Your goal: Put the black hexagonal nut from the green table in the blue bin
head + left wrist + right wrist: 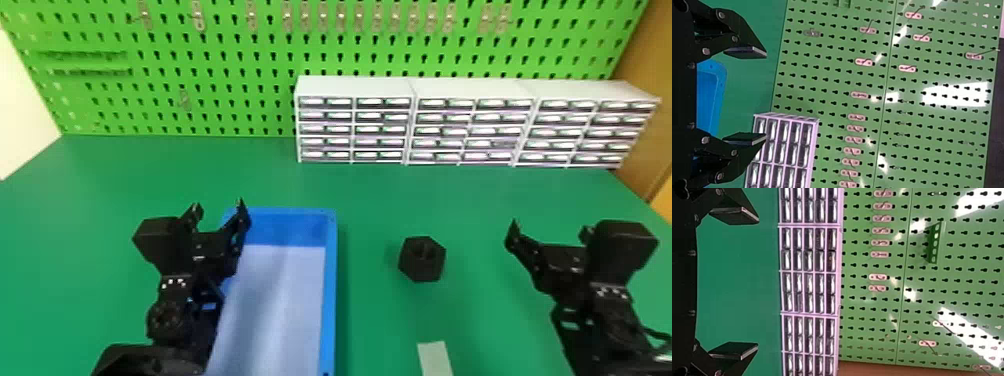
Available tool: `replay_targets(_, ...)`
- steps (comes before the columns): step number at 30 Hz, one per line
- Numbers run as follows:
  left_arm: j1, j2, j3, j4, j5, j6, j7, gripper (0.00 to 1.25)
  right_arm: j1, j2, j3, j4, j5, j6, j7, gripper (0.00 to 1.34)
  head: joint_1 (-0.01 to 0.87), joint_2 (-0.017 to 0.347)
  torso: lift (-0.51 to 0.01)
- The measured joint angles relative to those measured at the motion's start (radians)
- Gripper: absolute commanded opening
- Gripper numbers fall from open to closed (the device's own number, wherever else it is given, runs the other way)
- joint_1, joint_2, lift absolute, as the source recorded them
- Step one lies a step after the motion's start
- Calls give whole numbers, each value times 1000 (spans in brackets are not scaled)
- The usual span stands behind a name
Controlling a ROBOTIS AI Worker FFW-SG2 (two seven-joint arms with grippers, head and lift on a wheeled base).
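One black hexagonal nut (422, 259), lower centre-right of frame, on the green table (380, 200). One blue bin (329, 290), lower centre-left. Drawer cabinets (355, 87): three, upper right. Two grippers, fingers spread, empty, pointing up-frame: left (219, 203) by the bin's left edge, right (549, 229) at lower right.

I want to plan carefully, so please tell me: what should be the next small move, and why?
Probably, bring the open, empty right gripper leftward toward the black nut, which lies on the green table between that gripper and the blue bin in the head view.
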Motion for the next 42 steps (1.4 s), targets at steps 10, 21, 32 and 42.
replay_targets(10, -3, 0, 16, -45, -30, 98, -21, 746, 7, 1, -18, -15, 0, 23, 0, 1167, 657, 57, -95)
replay_targets(21, -1, 0, 26, -55, -50, 125, -26, 746, 5, -1, -18, -31, -5, 56, 1, 1167, 657, 57, -95)
replay_targets(32, -1, 0, 27, -55, -58, 124, -26, 746, -23, -34, 19, -70, -20, 190, 7, 1166, 657, 57, -95)
replay_targets(42, 2, 0, 28, -55, -77, 124, -26, 746, -100, -80, 30, -97, -42, 457, 176, 1164, 657, 57, -95)
